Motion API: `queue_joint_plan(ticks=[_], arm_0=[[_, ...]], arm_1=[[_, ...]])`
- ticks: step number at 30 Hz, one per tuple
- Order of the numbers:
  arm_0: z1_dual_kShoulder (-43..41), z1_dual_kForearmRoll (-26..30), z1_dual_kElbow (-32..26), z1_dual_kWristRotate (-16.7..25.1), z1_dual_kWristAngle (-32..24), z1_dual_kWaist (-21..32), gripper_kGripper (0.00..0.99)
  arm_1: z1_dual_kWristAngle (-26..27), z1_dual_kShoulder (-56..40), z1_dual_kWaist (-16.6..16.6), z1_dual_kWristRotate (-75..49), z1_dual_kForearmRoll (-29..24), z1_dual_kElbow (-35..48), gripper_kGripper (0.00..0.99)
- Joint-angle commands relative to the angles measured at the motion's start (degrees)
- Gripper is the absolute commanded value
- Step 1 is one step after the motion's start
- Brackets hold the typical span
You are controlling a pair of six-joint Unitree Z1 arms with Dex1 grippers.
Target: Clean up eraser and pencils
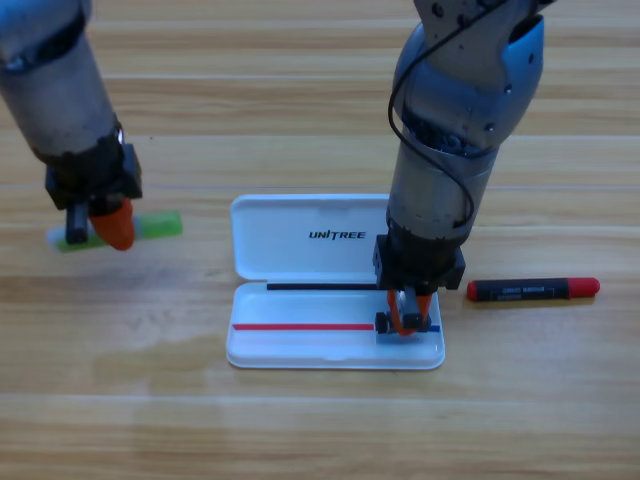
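Over the open white case [300,262], the right gripper [408,318] points down into the lower tray, jaws pinching the eraser [385,324]. At left, the left gripper [105,225] is on the green-ended pencil [150,226] above the table [320,420]; its jaw state cannot be told. Right of the case lies the red-and-black pencil [533,289].

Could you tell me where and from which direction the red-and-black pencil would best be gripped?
Grip the red-and-black pencil at mid-body, coming straight down, jaws across its width. It lies flat and alone on the table, right of the white case, with free wood along both long sides. The right gripper is nearest.
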Motion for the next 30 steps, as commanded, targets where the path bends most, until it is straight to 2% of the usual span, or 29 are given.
queue_joint_plan(ticks=[1,4,5,6,13,17,20,24,26,30], arm_0=[[-0.8,1.1,0.5,-0.4,0.8,-1.1,0.000],[-0.7,1.1,0.5,-0.4,0.8,-1.1,0.000],[-0.7,1.1,0.5,-0.4,0.7,-1.1,0.000],[-0.6,1.1,0.5,-0.4,0.7,-1.1,0.000],[-0.3,1.1,0.5,-0.5,0.6,-1.1,0.000],[-0.9,2.4,-1.7,-1.5,0.6,-2.7,0.000],[-0.9,5.9,-5.6,-2.6,-0.7,-5.4,0.000],[0.7,10.3,-11.1,-4.0,-3.3,-11.2,0.000],[2.4,11.9,-14.0,-4.4,-4.4,-13.4,0.000],[6.7,13.7,-18.4,-4.6,-6.3,-16.2,0.000]], arm_1=[[0.9,2.8,1.5,1.1,1.5,0.3,0.106],[0.8,2.2,1.5,2.0,1.5,0.7,0.661],[0.8,2.0,1.4,2.2,1.5,0.9,0.778],[0.7,1.6,1.3,2.3,1.6,1.1,0.807],[1.0,-3.9,1.1,2.7,3.4,2.2,0.834],[1.0,-10.3,-0.3,2.6,5.0,6.3,0.851],[1.1,-14.8,-2.7,2.6,5.1,11.3,0.859],[0.3,-16.2,-7.9,0.9,5.0,16.9,0.859],[-0.7,-14.8,-10.5,-0.7,3.9,18.2,0.974],[-1.5,-11.7,-15.2,-4.7,-0.9,19.8,0.990]])
